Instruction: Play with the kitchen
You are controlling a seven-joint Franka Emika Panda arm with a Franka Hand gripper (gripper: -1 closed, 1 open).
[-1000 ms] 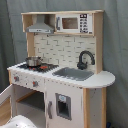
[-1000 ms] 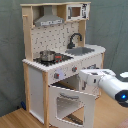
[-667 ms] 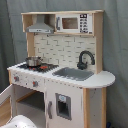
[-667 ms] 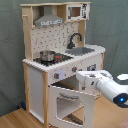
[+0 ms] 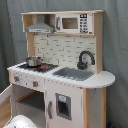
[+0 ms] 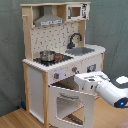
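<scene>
While oven door [image 6: 71, 104] hangs open | arm nearer kitchen [image 6: 60, 55] than before | end effector [image 6: 80, 83] grip unclear

The arm [image 6: 107, 87] reaches over the open oven door [image 6: 71, 103] of the kitchen [image 6: 55, 55]

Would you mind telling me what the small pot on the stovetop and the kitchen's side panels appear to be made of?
The small pot looks like shiny metal, given its silvery reflective wall. The kitchen's side panels appear to be light unpainted wood or wood-look board, showing a pale tan matte surface.

The kitchen [image 5: 75, 95] is matt white-painted light wood.
</scene>
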